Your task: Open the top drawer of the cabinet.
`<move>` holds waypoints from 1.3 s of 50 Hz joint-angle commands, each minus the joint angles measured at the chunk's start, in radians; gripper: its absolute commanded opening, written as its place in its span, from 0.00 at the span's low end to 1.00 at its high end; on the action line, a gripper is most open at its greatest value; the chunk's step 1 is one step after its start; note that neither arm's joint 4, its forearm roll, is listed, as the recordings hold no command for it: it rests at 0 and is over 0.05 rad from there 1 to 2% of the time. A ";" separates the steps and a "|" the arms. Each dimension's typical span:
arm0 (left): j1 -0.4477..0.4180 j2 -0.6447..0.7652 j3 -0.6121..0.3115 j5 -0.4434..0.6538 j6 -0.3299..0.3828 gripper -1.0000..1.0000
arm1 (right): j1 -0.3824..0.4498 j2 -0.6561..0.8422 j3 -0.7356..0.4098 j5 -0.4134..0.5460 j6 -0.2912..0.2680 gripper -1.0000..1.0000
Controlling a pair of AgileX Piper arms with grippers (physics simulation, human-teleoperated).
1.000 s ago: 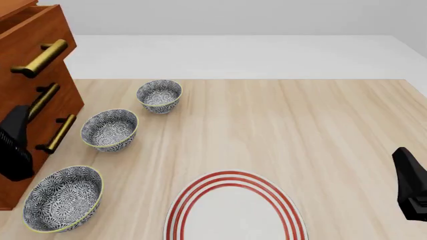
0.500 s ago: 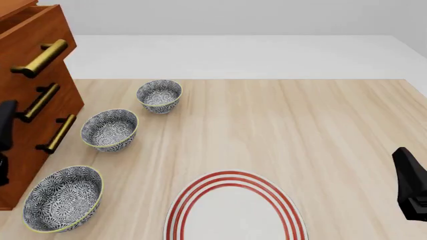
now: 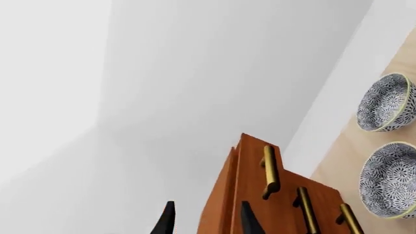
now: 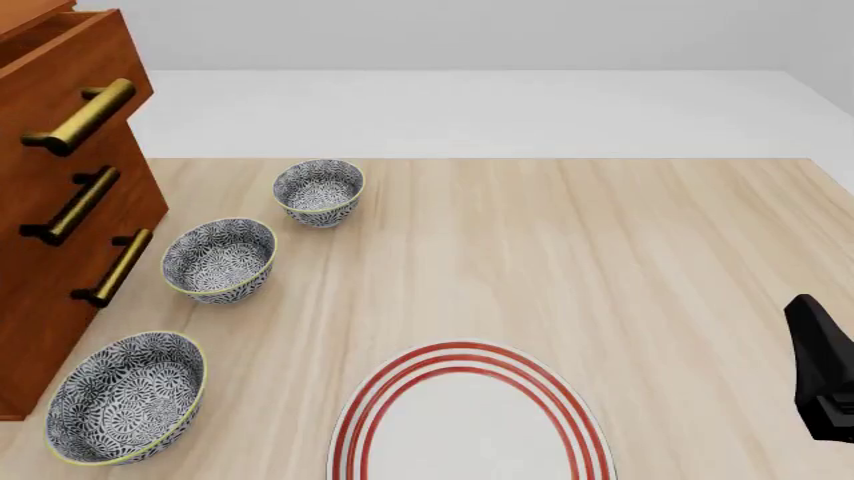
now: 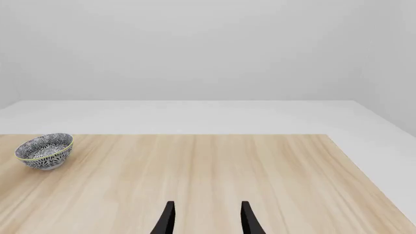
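Three patterned bowls [image 4: 220, 258] line the table's left side beside the cabinet [image 4: 54, 290], which stands at the left edge. Its top drawer [image 4: 74, 60] juts out past the two lower drawers, its brass bar handle [image 4: 78, 117] free of any contact. A red-ringed plate [image 4: 467, 420] lies at the near edge. The left gripper [image 3: 206, 219] is out of the front view; its wrist camera shows its fingers spread with nothing between them, pointing past the cabinet's top corner. The right gripper [image 5: 206, 219] hangs over the bare table [image 5: 215, 170] near the right edge, jaws likewise spread and empty.
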State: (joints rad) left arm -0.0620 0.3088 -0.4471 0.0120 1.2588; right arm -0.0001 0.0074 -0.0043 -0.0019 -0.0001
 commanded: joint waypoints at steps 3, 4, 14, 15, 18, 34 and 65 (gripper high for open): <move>-0.042 0.013 -0.193 0.150 -0.208 1.00 | 0.000 0.000 0.000 0.000 0.000 1.00; -0.045 0.014 -0.194 0.157 -0.210 1.00 | 0.000 0.000 0.000 0.000 0.000 1.00; -0.060 0.061 -0.374 0.298 -0.451 1.00 | 0.000 0.000 0.000 0.000 0.000 1.00; -0.057 0.076 -0.406 0.317 -0.503 1.00 | 0.000 0.000 0.000 0.000 0.000 1.00; -0.071 0.093 -0.439 0.351 -0.564 1.00 | 0.000 0.000 0.000 0.000 0.000 1.00; 0.042 0.266 -0.638 0.436 -0.828 1.00 | 0.000 0.000 0.000 0.000 0.000 1.00; -0.004 0.423 -0.915 0.671 -0.992 1.00 | 0.000 0.000 0.000 0.000 0.000 1.00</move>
State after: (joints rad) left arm -0.0560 0.6895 -1.2808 0.6087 0.3157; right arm 0.0000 0.0074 -0.0043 -0.0019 0.0000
